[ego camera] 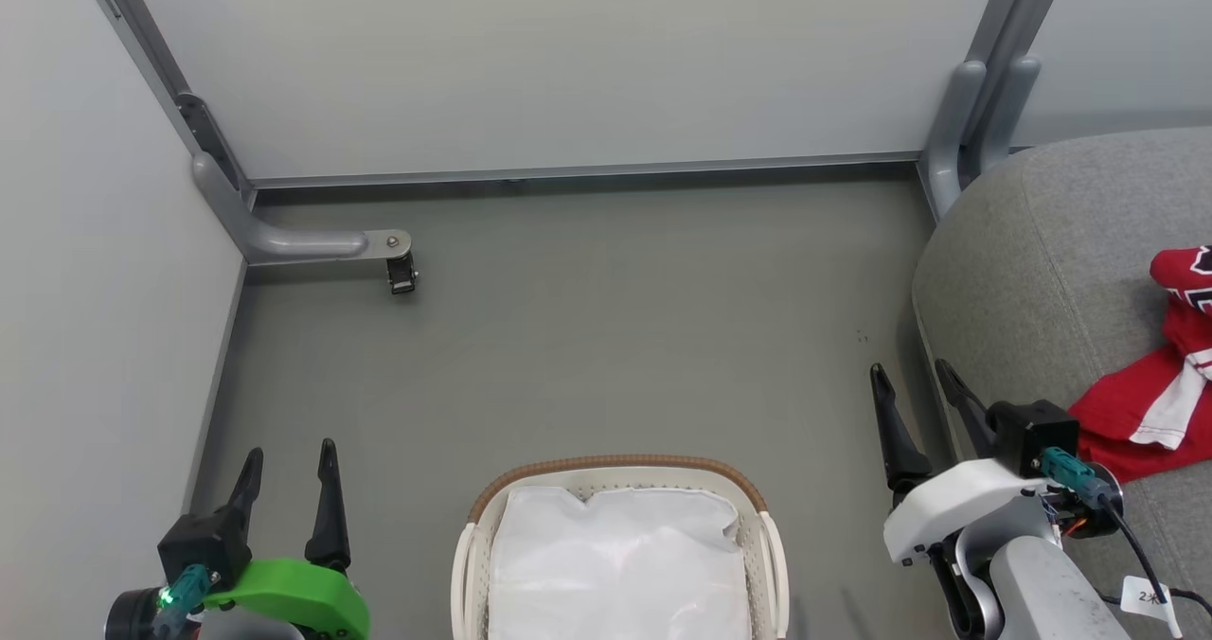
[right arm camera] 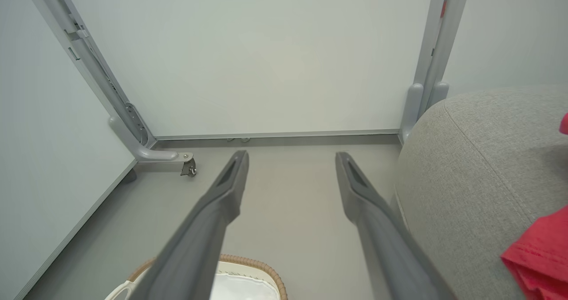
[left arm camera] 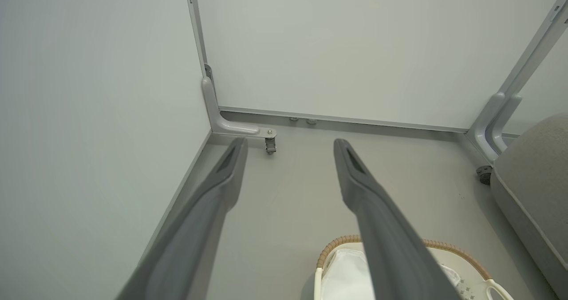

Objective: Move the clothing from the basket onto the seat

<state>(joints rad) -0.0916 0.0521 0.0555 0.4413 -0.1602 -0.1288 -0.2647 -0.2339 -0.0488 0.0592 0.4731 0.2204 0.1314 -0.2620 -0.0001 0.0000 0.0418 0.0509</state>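
**Basket down to its lining, both grippers empty**

At the lower left of the head view, the green-mounted left gripper hovers above the grey floor. Its two dark fingers are spread with nothing between them. A pale wall panel runs close along its outer side, and a grey caster bracket juts out further up the frame, so room on that side is tight.

At bottom centre sits the oval cream plastic basket with a brown braided rim. What can be seen inside it is white lining cloth; the frame edge cuts off its near end. Open floor lies beyond it up to the far panel.

At lower right, the white-mounted right gripper is likewise open and empty, just beside the rounded edge of the large grey woven-fabric seat. The red clothing with white trim lies on that seat at the far right.

The transfer looks finished or nearly so. The next move calls for checking the basket's hidden near end.
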